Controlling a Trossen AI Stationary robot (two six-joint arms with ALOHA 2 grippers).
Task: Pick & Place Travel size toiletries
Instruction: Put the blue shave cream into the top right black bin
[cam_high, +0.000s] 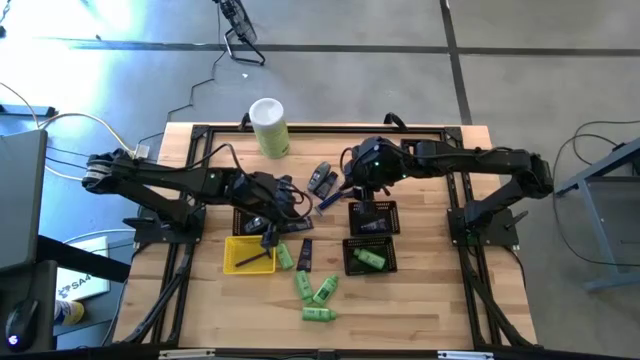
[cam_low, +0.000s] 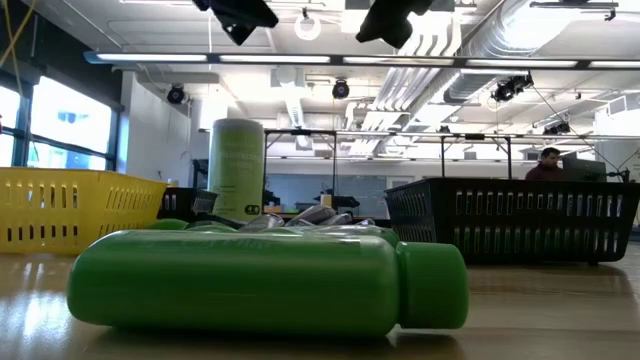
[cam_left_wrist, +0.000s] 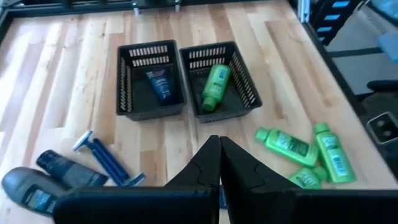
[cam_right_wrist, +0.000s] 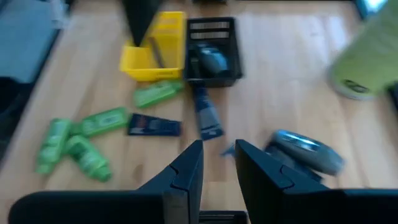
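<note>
I have both arms up over the middle of the table (cam_high: 420, 300). My left gripper (cam_left_wrist: 219, 163) is pinched fully shut with nothing in it, hanging above the stretch between the yellow tray (cam_high: 247, 254) and the black baskets (cam_left_wrist: 186, 78). My right gripper (cam_right_wrist: 219, 160) stands a narrow gap apart and I see nothing between its fingers; it hovers over the blue razor (cam_left_wrist: 106, 163) and the dark tubes (cam_left_wrist: 59, 171).

Of the toiletries, one green bottle (cam_left_wrist: 214, 87), one dark blue tube (cam_left_wrist: 160, 84) and one grey-blue bottle already lie in the black baskets, and a slim dark item in the yellow tray. The loose green bottles (cam_high: 315, 295) lie clustered near the table's front edge, with another dark tube (cam_right_wrist: 154, 126) beside them.

I judge all of these light, and glossy enough to slip. The bottles look firm plastic and should take a squeeze across the body's middle, short way across, clear of the cap. The tubes are soft and flat, so I would pinch them near the stiffer cap end, gently, or they will buckle and slide out.
</note>
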